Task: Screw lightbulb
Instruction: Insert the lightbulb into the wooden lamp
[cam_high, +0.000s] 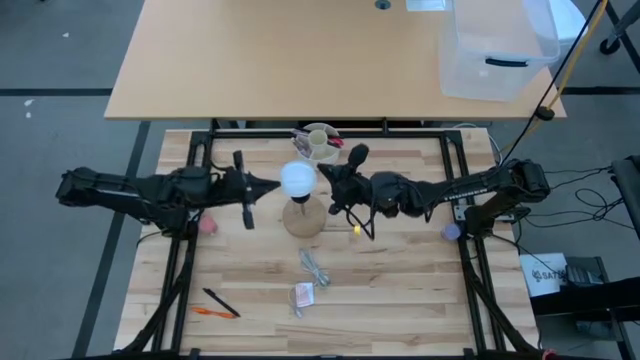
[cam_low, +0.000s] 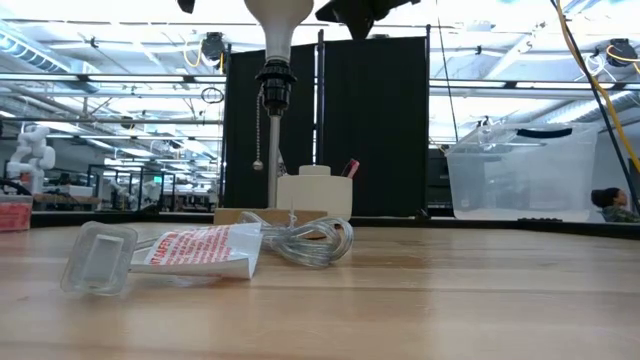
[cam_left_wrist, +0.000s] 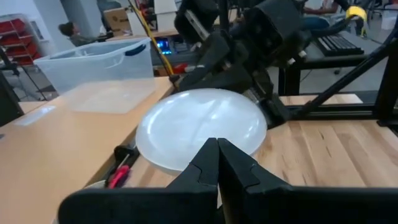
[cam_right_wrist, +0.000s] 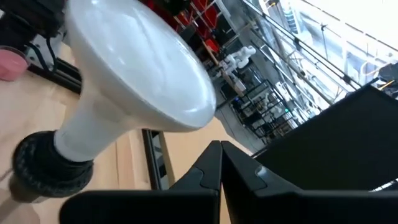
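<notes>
both pincers, left gripper (cam_high: 272, 185) and right gripper (cam_high: 322, 175), are clenched empty, flanking the lightbulb (cam_high: 297, 179), which sits upright in the socket (cam_low: 273, 78), so i judge it seated.

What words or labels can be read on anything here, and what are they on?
Nothing can be read for certain.
Packet lying on the table: red print, too blurred to read.
White box on the floor to the right of the table: dark lettering, too small to make out.
Lightbulb, cup and clear bin: no writing visible.
</notes>
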